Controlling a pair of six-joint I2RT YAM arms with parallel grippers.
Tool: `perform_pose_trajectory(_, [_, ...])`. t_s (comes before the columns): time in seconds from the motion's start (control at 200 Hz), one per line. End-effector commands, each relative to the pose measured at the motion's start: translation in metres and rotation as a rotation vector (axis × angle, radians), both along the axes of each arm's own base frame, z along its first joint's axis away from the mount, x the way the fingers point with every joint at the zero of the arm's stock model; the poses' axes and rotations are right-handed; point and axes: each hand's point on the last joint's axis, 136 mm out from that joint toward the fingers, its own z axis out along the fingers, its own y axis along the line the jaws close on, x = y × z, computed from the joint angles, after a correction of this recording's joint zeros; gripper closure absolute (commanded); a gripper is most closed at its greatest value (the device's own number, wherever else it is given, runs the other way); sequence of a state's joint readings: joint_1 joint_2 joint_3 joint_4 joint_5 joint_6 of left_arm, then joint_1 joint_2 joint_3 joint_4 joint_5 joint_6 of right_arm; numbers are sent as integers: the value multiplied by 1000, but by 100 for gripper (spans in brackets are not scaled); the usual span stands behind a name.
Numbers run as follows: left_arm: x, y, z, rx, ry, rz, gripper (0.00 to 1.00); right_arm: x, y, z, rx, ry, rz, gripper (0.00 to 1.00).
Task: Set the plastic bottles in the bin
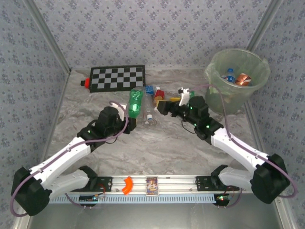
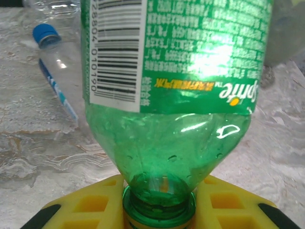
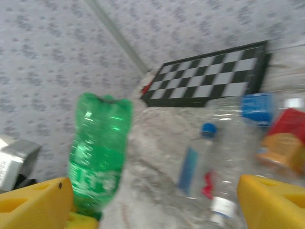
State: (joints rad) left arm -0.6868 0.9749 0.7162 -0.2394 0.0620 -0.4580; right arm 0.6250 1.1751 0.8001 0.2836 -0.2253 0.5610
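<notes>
The left arm's fingers (image 2: 90,206) are clamped on the neck of the green Sprite bottle (image 2: 176,95), which stands base uppermost above them. The bin (image 1: 213,71) sits at the far right corner of the surface (image 1: 157,143), well apart from that bottle, with a blue-capped bottle (image 1: 229,74) lying inside. The right arm's fingers (image 3: 271,200) are spread wide with nothing between them. They face the loose cluster near the middle: a clear bottle with a blue cap (image 3: 198,157), a blue-labelled bottle (image 3: 257,107) and an orange-brown bottle (image 3: 286,140). The main hazard looks like the route. The right arm lies between the held bottle and the bin, so a straight carry could knock the tall green body against it. With only the neck pinched, such a knock could twist the bottle loose. A quick swing may do the same, since all the length sits above the grip. For the right arm, the round, light bottles lie close together. Fingers closing off-centre could squeeze one out sideways or send its neighbours rolling toward the checkerboard (image 1: 117,78).
</notes>
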Motion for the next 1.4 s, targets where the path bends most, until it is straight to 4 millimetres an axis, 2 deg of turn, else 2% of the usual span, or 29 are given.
perform_pose_trajectory(0.0, [-13, -9, 29, -14, -76, -80, 73, -17, 42, 36, 110, 19, 176, 12])
perform_pose_trajectory(0.13, [-24, -12, 41, -20, -95, -110, 73, -24, 78, 39, 90, 48, 259, 12])
perform_pose_trajectory(0.245, [-33, -12, 47, -15, -114, -131, 73, -25, 100, 35, 77, 84, 302, 15])
perform_pose_trajectory(0.485, [-41, -9, 53, -31, -134, -141, 74, -20, 114, 23, 80, 131, 297, 22])
perform_pose_trajectory(0.675, [-42, -9, 52, -29, -134, -142, 74, -21, 118, 20, 86, 153, 315, 36])
perform_pose_trajectory(0.955, [-35, -6, 50, -22, -143, -99, 59, -22, 107, 25, 50, 133, 274, 44])
perform_pose_trajectory(0.98, [-35, -5, 49, -22, -142, -96, 55, -22, 105, 26, 46, 129, 268, 44])
perform_pose_trajectory(1.095, [-31, 1, 46, -14, -143, -53, 17, -21, 95, 31, 21, 112, 230, 45])
perform_pose_trajectory(1.194, [-33, 5, 46, -24, -139, -32, 1, -15, 79, 37, -27, 86, 182, 45])
perform_pose_trajectory(1.344, [-34, 14, 49, -47, -143, 4, 0, -5, 41, 52, -82, 57, 78, 45])
perform_pose_trajectory(1.394, [-34, 17, 50, -55, -147, 22, 0, -2, 25, 50, -108, 74, 39, 45])
